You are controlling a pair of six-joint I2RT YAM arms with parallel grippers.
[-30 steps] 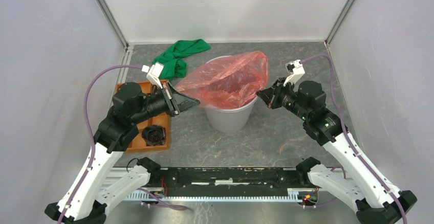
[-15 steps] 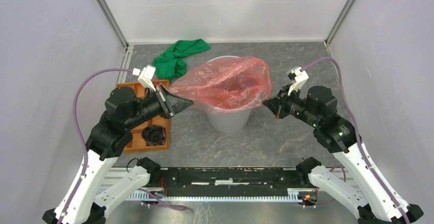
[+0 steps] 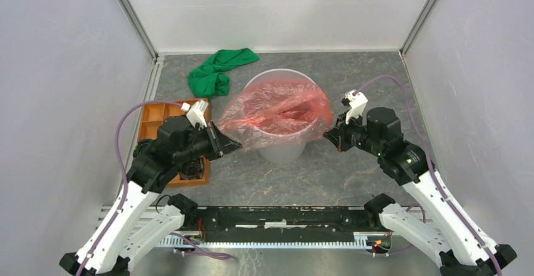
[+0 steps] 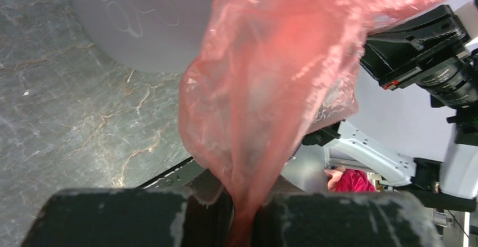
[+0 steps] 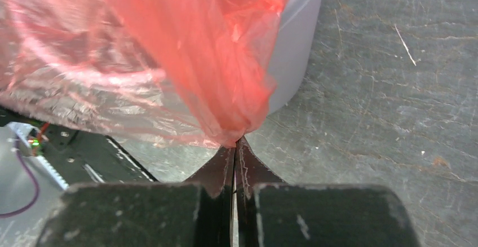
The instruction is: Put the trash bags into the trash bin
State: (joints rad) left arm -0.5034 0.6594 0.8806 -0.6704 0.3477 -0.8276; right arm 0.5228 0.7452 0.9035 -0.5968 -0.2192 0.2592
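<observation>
A thin, translucent red plastic bag [image 3: 277,109], glossy and heavily wrinkled, shows against the smooth, matt light-grey plastic of the bin [image 3: 284,152]. The table [image 3: 352,175] has a dark grey stone-look finish, veined with pale and rusty lines and faintly scratched. The green cloth [image 3: 217,71] is soft, matt fabric in loose folds. The orange tray [image 3: 150,115] looks like wood. The right gripper [image 5: 234,145] has matt black fingers [image 5: 315,213] with edges scuffed pale, and the left gripper [image 4: 237,202] is worn alike. The arm links [image 3: 437,195] are smooth white plastic. The walls [image 3: 63,68] are plain matt white, framed by dull metal posts [image 3: 129,11].
</observation>
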